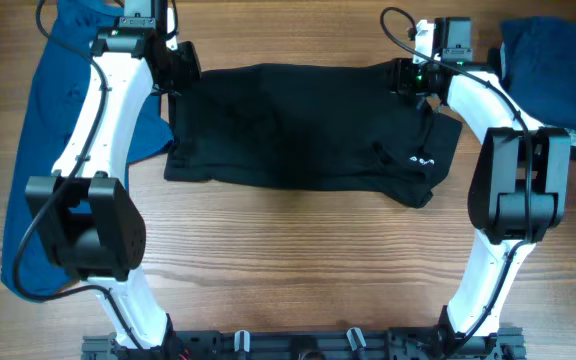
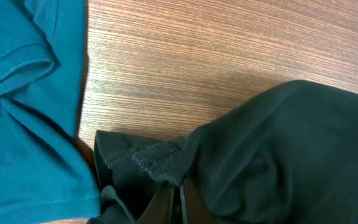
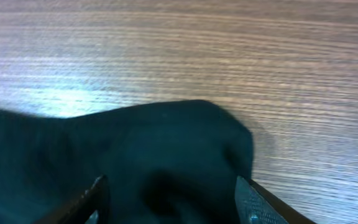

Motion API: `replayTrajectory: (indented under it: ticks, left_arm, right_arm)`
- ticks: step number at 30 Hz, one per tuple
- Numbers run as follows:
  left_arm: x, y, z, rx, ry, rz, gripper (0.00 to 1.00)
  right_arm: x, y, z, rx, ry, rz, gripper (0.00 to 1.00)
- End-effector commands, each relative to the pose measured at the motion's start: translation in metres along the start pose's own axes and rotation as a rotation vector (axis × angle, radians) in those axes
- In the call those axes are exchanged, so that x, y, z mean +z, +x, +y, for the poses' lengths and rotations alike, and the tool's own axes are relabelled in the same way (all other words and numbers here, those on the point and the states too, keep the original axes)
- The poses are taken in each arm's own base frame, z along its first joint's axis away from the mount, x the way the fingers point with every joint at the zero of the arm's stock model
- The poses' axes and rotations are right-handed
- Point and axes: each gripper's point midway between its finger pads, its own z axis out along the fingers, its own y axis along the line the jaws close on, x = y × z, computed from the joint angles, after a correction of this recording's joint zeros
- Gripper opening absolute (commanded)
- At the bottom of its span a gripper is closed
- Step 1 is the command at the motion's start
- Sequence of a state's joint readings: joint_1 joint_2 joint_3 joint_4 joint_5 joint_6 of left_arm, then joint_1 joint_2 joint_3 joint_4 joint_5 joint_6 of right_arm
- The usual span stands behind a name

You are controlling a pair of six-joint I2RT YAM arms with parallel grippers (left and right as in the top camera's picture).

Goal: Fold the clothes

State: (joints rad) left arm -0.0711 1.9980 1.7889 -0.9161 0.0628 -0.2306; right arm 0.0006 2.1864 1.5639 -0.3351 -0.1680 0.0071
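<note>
Black garment [image 1: 288, 125] lies spread mid-table [image 1: 288, 270], long axis left-right, mostly flat, with some rumpling at the right end. Its white logo [image 1: 423, 160] faces up near the right near corner. Left gripper [image 1: 173, 72] is at the garment's far-left corner. In the wrist view its fingers are pressed together at the bottom edge of the frame [image 2: 178, 196], with the bunched hem of the black cloth [image 2: 278, 149] pinched between them and wood showing beyond. Right gripper [image 1: 410, 78] is at the far-right corner with its jaws spread. In the wrist view one finger [image 3: 98, 196] and its partner sit either side of a hump of black fabric [image 3: 166, 143] that lies between them. Can't tell if either pad touches the cloth, and nothing looks clamped. Blue T-shirt [image 1: 33, 150] is loose on the left side of the table, partly under the left arm. Its edge runs just beside the black garment's left end, and in the left wrist view blue cloth [image 2: 23, 124] meets black at the bottom left. Folded stack [image 1: 553, 60] sits at the far-right corner of the table, apart from the black garment.
</note>
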Motion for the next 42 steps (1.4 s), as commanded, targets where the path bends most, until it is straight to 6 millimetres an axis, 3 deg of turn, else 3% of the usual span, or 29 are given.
replayTrajectory:
  ticks: [1, 8, 11, 17, 21, 25, 27, 29, 34, 38, 42]
  left_arm:
    - [-0.005, -0.005, -0.004, -0.012, 0.021, -0.019, 0.04]
    - [-0.005, -0.010, -0.005, -0.011, 0.026, -0.037, 0.04]
    - [-0.005, -0.010, -0.005, -0.011, 0.026, -0.037, 0.04]
    - [-0.005, -0.011, -0.006, -0.010, 0.029, -0.045, 0.04]
    - [-0.005, -0.012, -0.004, -0.011, 0.017, -0.049, 0.04]
    - [-0.005, -0.016, 0.003, -0.012, -0.025, -0.069, 0.04]
    - [-0.006, -0.022, 0.007, -0.020, -0.026, -0.087, 0.04]
    - [-0.008, -0.025, 0.013, -0.031, -0.030, -0.095, 0.04]
    - [-0.019, -0.025, 0.031, -0.064, -0.049, -0.091, 0.04]
    - [-0.027, -0.015, 0.044, -0.086, -0.070, -0.052, 0.04]
    - [-0.029, 0.012, 0.052, -0.090, -0.102, 0.057, 0.04]
  right_arm:
    - [0.001, -0.004, -0.012, 0.021, 0.067, -0.020, 0.69]
    - [0.003, -0.014, -0.019, 0.066, 0.107, -0.065, 0.67]
    - [0.015, -0.002, -0.016, 0.075, 0.082, -0.033, 0.50]
    - [0.018, -0.001, -0.015, 0.099, 0.075, -0.035, 0.40]
    - [0.018, -0.002, -0.014, 0.127, 0.068, -0.039, 0.06]
    - [0.010, -0.012, -0.010, 0.131, 0.050, -0.048, 0.04]
    - [-0.013, -0.032, -0.006, 0.114, 0.049, -0.075, 0.04]
    - [-0.049, -0.055, 0.000, 0.099, 0.048, -0.100, 0.04]
    - [-0.127, -0.067, 0.002, 0.112, 0.060, -0.111, 0.04]
    - [-0.174, -0.045, -0.005, 0.163, 0.083, -0.039, 0.04]
    - [-0.177, 0.008, -0.010, 0.209, 0.101, 0.168, 0.04]
